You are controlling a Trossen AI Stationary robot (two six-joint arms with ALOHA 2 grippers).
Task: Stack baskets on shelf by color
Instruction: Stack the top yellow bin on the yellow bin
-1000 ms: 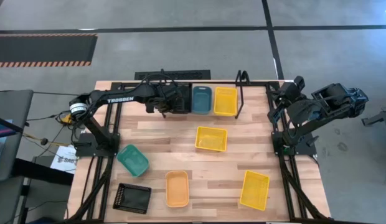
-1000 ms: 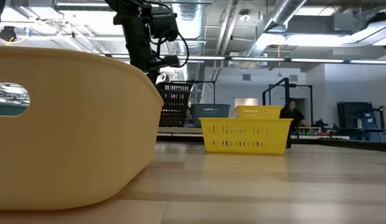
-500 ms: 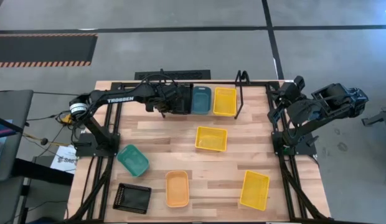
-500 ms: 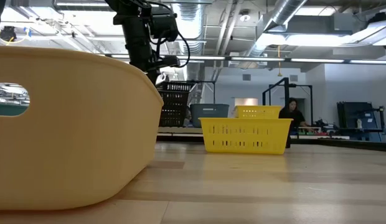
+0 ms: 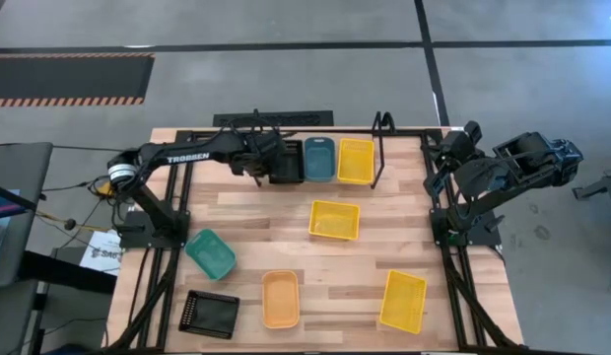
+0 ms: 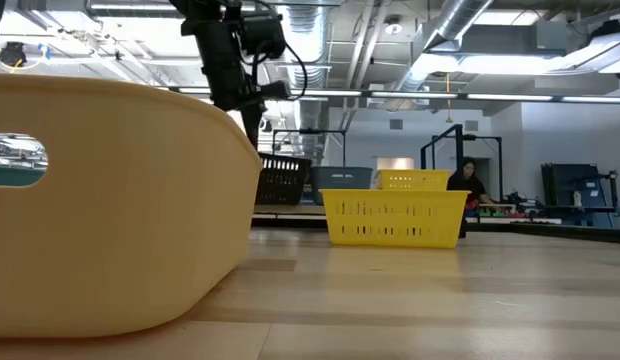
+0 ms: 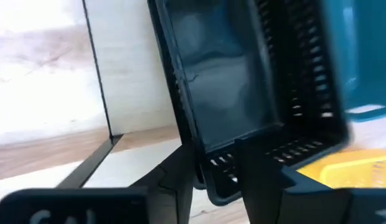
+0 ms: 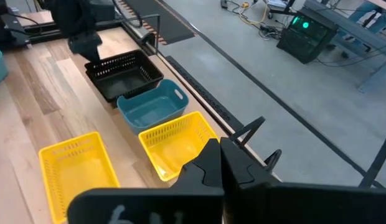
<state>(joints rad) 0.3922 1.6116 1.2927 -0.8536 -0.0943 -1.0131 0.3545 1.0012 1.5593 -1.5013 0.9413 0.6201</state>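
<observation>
My left gripper [image 7: 215, 180] is open at the shelf [image 5: 377, 158] on the table's far edge, reaching in from the left. Its fingers stand either side of a long side wall of a black basket [image 5: 288, 162], one inside and one outside. That basket sits level in the shelf's left place beside a blue-grey basket [image 5: 319, 158] and a yellow basket [image 5: 356, 160]. Loose on the table lie two yellow baskets [image 5: 334, 219] [image 5: 403, 300], an orange one [image 5: 280, 298], a teal one [image 5: 210, 253] and another black one [image 5: 209, 314]. My right gripper [image 8: 221, 155] is shut on nothing, raised at the table's right edge. My left gripper straddles the black basket's long side wall [image 7: 213, 163] near a corner, slanting down from above. I cannot tell whether either finger touches the wall. The basket rests on the shelf, not lifted.
The shelf's thin black upright rods [image 8: 252, 130] rise just right of the yellow basket on it. In the low view the orange basket [image 6: 110, 200] fills the near left. A person [image 6: 470, 185] is far off in the room behind.
My left gripper has opened and rolled a little at the wrist without shifting place. The black basket, held raised and tilted before, has dropped and now sits lower and level beside the blue-grey basket.
</observation>
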